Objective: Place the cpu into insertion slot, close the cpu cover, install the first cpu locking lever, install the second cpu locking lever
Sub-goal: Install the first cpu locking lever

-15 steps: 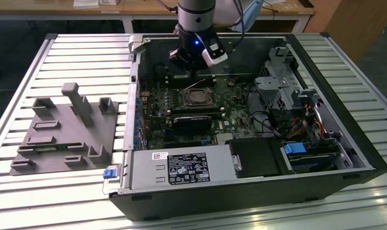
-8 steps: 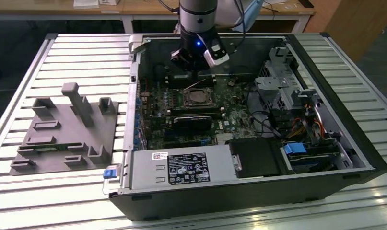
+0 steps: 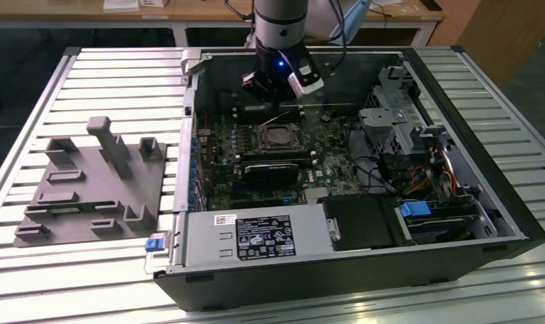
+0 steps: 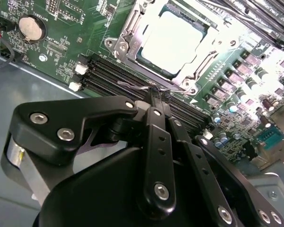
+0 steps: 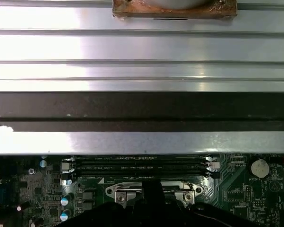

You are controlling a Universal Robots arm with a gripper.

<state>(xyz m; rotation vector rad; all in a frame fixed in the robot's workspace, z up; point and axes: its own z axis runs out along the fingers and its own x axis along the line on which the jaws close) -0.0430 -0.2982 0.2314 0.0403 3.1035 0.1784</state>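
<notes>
Motherboard (image 5: pixel 236 189) below silver case wall (image 5: pixel 142 142); coin battery (image 5: pixel 260 167) visible.

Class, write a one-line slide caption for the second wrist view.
Claw closed at a thin wire lever beside the socket, cpu seated under its cpu cover.

The arm (image 3: pixel 279 23) comes down from twelve o'clock in the exterior view, its silver-grey forearm standing almost upright with a small blue light lit on the wrist. Below the wrist sits the black gripper (image 3: pixel 274 113), pointing down toward six o'clock, with a pale camera block fixed to its side at about three o'clock. In the second wrist view the gripper (image 4: pixel 154 94) has its black linkage bars drawn in, and the fingertips (image 4: pixel 157 99) meet in a narrow point with no gap visible between them.
</notes>
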